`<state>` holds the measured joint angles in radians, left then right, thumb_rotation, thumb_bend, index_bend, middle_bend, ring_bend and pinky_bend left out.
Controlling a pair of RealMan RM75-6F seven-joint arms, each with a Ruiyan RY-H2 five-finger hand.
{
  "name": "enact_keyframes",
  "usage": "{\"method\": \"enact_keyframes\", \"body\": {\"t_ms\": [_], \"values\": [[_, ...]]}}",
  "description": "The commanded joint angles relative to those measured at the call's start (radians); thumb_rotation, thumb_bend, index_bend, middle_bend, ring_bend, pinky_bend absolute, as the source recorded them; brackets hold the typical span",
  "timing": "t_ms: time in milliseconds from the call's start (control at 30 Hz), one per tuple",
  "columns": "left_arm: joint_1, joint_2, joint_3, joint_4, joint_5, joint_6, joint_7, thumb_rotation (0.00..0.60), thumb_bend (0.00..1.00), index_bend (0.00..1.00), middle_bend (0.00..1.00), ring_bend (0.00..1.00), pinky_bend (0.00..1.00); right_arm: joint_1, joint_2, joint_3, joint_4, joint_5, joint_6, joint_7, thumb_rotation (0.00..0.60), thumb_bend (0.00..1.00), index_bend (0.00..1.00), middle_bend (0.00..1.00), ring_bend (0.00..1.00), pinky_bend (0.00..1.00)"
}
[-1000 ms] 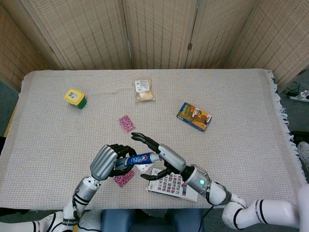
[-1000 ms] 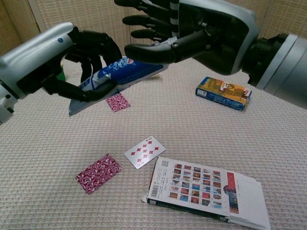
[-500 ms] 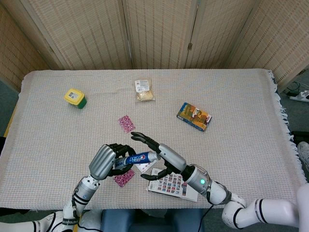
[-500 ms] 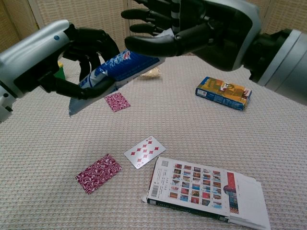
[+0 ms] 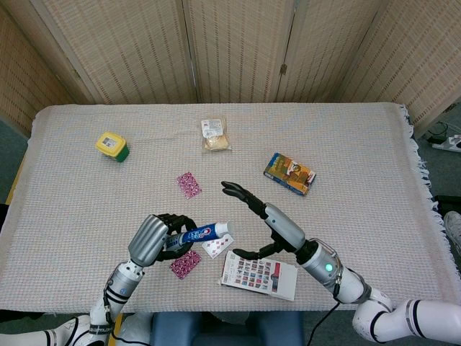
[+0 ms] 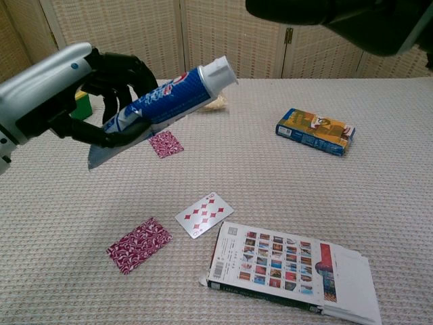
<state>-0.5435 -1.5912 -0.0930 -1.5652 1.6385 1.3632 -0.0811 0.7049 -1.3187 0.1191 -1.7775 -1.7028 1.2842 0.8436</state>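
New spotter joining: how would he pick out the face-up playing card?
Start at the open picture booklet near the table's front edge. Just off its left corner lies the white playing card with red diamonds. The two other cards show patterned red backs.

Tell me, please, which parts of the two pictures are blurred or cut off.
Chest view: the right hand is a dark, soft shape cut by the top edge; the tube and cards are sharp. Head view: evenly lit and sharp, no glare.
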Motion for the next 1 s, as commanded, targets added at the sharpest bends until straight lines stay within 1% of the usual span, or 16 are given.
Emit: {"method": "enact_keyframes", "body": {"t_ms": [33,133,233,500,533,633,733,800,833,933,1000], "values": [[-0.005,0.018,-0.012,0.012,-0.079,-0.068,0.03,0.6,0.77,0.78,0.83,0.69,0.66,-0.023,0.054,-0.003,-0.024,-0.012,0.031,-0.021,0.577,0.32,0.0,0.0,0.0,0.0],[-0.01,0.021,-0.027,0.042,-0.17,-0.137,0.078,0.6,0.77,0.77,0.83,0.68,0.64,-0.046,0.098,-0.011,-0.03,-0.014,0.05,-0.039,0.575,0.33,0.0,0.0,0.0,0.0],[-0.013,0.011,-0.047,0.074,-0.251,-0.181,0.114,0.6,0.77,0.76,0.83,0.67,0.63,-0.068,0.126,-0.024,-0.024,-0.013,0.064,-0.051,0.574,0.33,0.0,0.0,0.0,0.0],[-0.019,-0.042,-0.091,0.173,-0.45,-0.235,0.325,0.6,0.78,0.75,0.83,0.66,0.62,-0.116,0.156,-0.057,0.018,-0.012,0.086,-0.087,0.575,0.33,0.0,0.0,0.0,0.0],[-0.02,-0.047,-0.097,0.179,-0.482,-0.243,0.354,0.6,0.78,0.74,0.83,0.66,0.62,-0.121,0.158,-0.06,0.023,-0.011,0.086,-0.091,0.575,0.33,0.0,0.0,0.0,0.0],[-0.023,-0.056,-0.102,0.192,-0.527,-0.255,0.398,0.6,0.78,0.71,0.8,0.64,0.61,-0.13,0.161,-0.067,0.031,-0.01,0.085,-0.095,0.575,0.32,0.0,0.0,0.0,0.0],[-0.026,-0.065,-0.102,0.21,-0.565,-0.271,0.435,0.6,0.78,0.64,0.76,0.6,0.59,-0.137,0.162,-0.073,0.04,-0.011,0.083,-0.093,0.574,0.33,0.0,0.0,0.0,0.0],[-0.027,-0.065,-0.102,0.211,-0.585,-0.283,0.446,0.6,0.77,0.56,0.71,0.56,0.57,-0.14,0.163,-0.076,0.044,-0.012,0.082,-0.099,0.575,0.33,0.0,0.0,0.0,0.0],[-0.027,-0.063,-0.101,0.209,-0.596,-0.29,0.454,0.6,0.75,0.51,0.67,0.53,0.56,-0.142,0.164,-0.078,0.046,-0.012,0.081,-0.103,0.575,0.33,0.0,0.0,0.0,0.0],[-0.027,-0.051,-0.104,0.185,-0.628,-0.301,0.473,0.6,0.6,0.29,0.47,0.36,0.47,-0.151,0.172,-0.083,0.051,-0.015,0.083,-0.117,0.575,0.33,0.0,0.0,0.0,0.0],[-0.02,-0.041,-0.107,0.164,-0.628,-0.288,0.464,0.6,0.56,0.2,0.39,0.29,0.42,-0.159,0.181,-0.089,0.056,-0.014,0.083,-0.129,0.575,0.33,0.0,0.0,0.0,0.0]]}}
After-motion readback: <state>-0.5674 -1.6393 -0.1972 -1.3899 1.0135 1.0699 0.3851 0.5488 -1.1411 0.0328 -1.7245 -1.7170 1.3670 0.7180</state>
